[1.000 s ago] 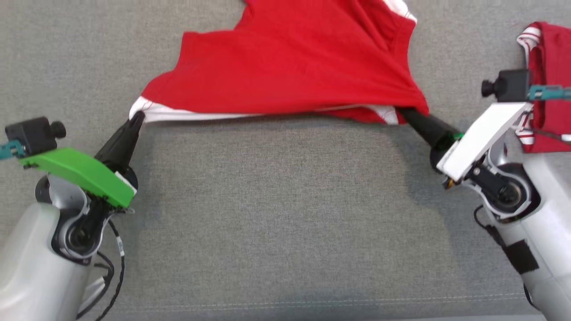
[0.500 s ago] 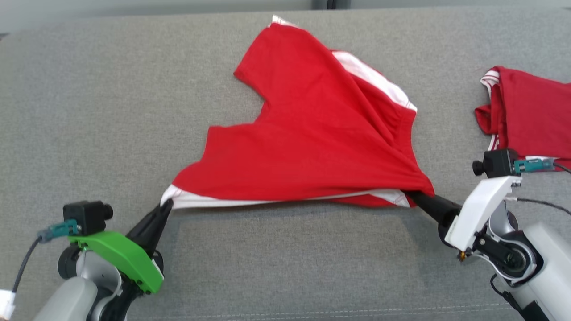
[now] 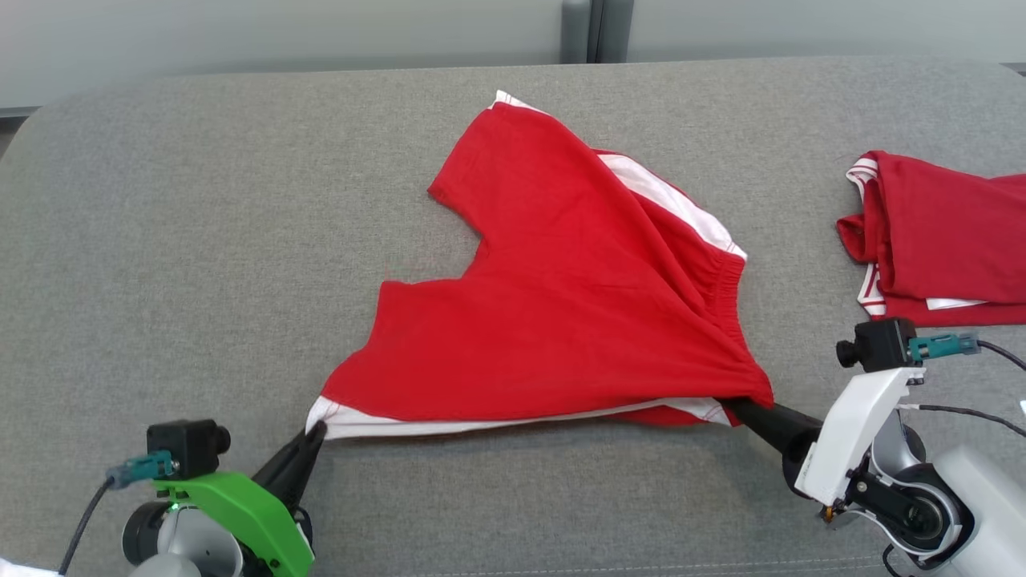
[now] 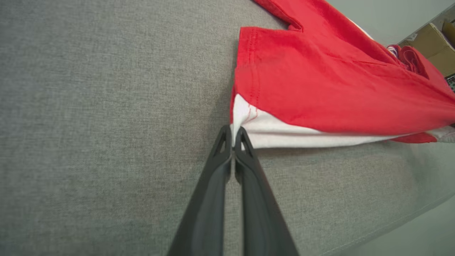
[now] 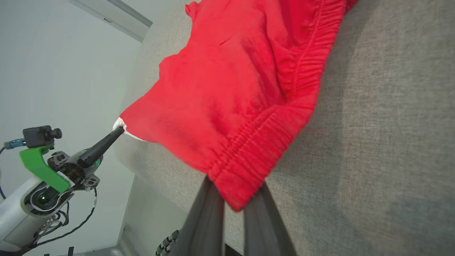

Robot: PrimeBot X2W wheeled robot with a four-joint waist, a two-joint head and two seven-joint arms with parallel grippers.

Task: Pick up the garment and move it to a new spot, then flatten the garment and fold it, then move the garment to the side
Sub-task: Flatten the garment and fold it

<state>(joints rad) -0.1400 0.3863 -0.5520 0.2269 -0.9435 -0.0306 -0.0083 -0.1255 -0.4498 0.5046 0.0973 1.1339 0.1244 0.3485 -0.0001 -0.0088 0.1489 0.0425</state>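
On grey cushion (image 3: pixel 200 240): red shorts (image 3: pixel 561 320), corners pinched by left pincer (image 3: pixel 317 430), right pincer (image 3: pixel 744 412).

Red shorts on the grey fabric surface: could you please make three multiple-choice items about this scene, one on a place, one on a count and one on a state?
1. Where does the other red garment lie, relative to the red shorts?
A. To the robot's right.
B. To the robot's left.
C. On top of them.

2. How many red garments lie on the grey fabric surface?
A. One.
B. Two.
C. Three.

3. What are the left fingers doing?
A. Standing wide open.
B. Shut on the shorts' white corner.
C. Shut on nothing.

Key:
1 A: it lies apart from the shorts, at the head view's right edge.
2 B: there are the shorts and the other garment.
3 B: the left wrist view shows white cloth pinched between the tips.
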